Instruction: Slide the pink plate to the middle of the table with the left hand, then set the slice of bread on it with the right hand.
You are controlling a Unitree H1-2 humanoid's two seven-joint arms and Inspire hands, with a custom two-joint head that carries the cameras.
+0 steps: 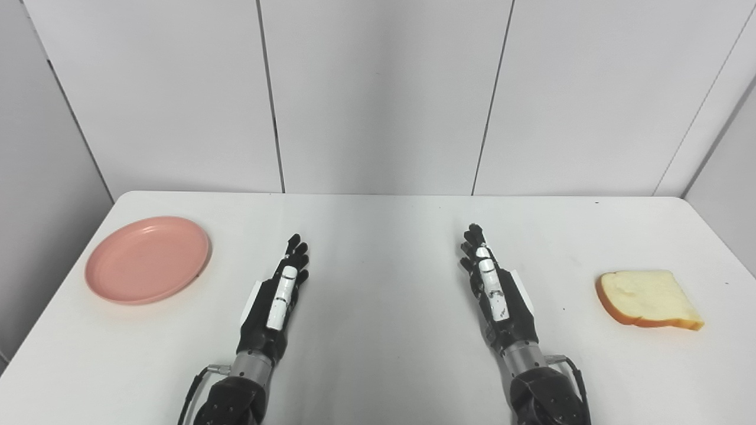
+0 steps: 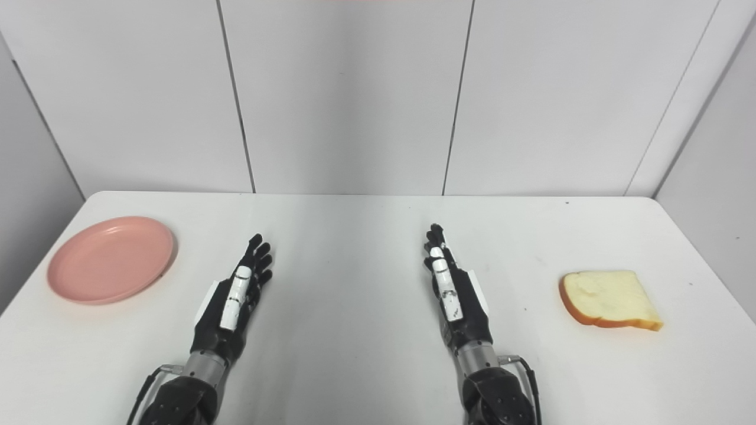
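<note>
1. The pink plate (image 1: pixel 147 258) lies flat at the far left of the white counter (image 1: pixel 378 348), close to the left edge. Nothing is in it, and nothing touches it.
2. Just right of the plate but apart from it, the left hand (image 1: pixel 277 295) is stretched out over the counter with its fingers (image 1: pixel 297 251) straight, pointing away from the robot and held close side by side. It holds nothing. Whether it rests on the surface or hovers just above it cannot be told.
3. The middle of the counter lies between the two hands.
4. The right hand (image 1: pixel 496 289) mirrors the left: fingers extended forward, near one another, holding nothing.
5. The slice of bread (image 1: pixel 647 299) lies flat at the far right of the counter, well apart from the right hand, its brown crust turned toward the robot and the left.
</note>
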